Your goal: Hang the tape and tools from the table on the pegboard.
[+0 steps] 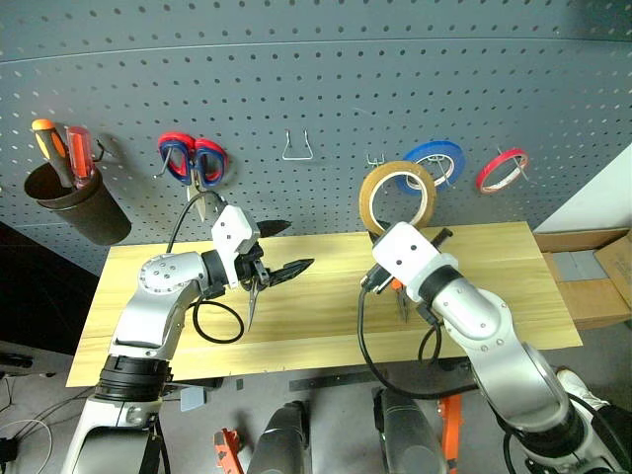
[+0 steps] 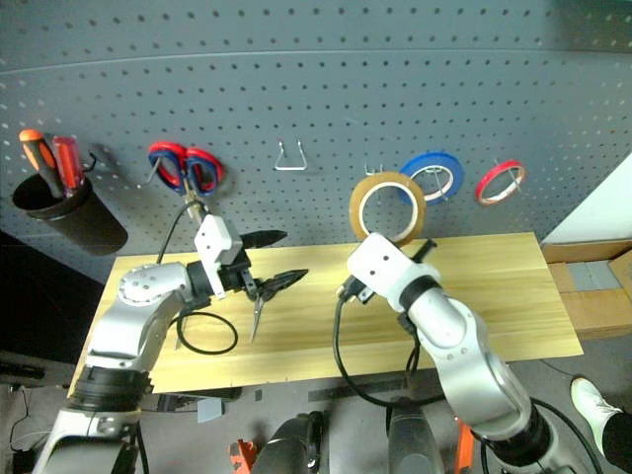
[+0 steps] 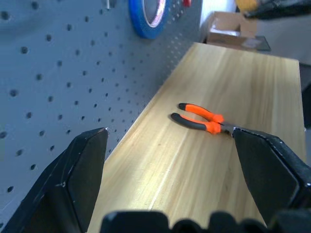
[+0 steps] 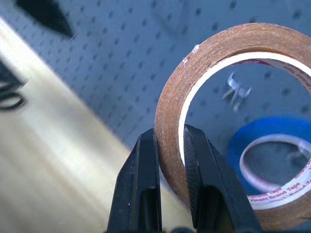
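**Yellow tape clamped and raised at the pegboard; left gripper open over the table**

Right gripper [image 4: 170, 160]: the two black fingers are closed on the wall of the yellow tape [image 1: 397, 197], one finger inside the ring and one outside. In the left eye view the roll stands upright just above the gripper, right of frame centre, in front of the pegboard [image 1: 316, 89] and clear of the table [image 1: 326, 296]. A bare metal hook [image 4: 236, 90] shows through the ring's opening in the right wrist view. The blue roll [image 1: 434, 161] hangs on the board just to the upper right of the yellow tape; the red roll [image 1: 502, 169] hangs further right.

Left gripper [image 1: 281, 247]: the fingers are spread wide and hold nothing. It hovers above the table, left of centre, pointing towards the right of the frame.

Pliers [image 3: 204, 119]: these lie flat on the table top, orange-and-black handles towards the board edge. In the left wrist view they appear between the two spread fingers, further along the table and apart from them.

Black-handled scissors [image 1: 254, 296]: these are seen just below the left gripper; whether they touch it cannot be told.

Red-and-blue scissors [image 1: 193, 158] hang on the board at upper left. A dark cup [image 1: 79, 207] at far left holds two screwdrivers [image 1: 64, 148].
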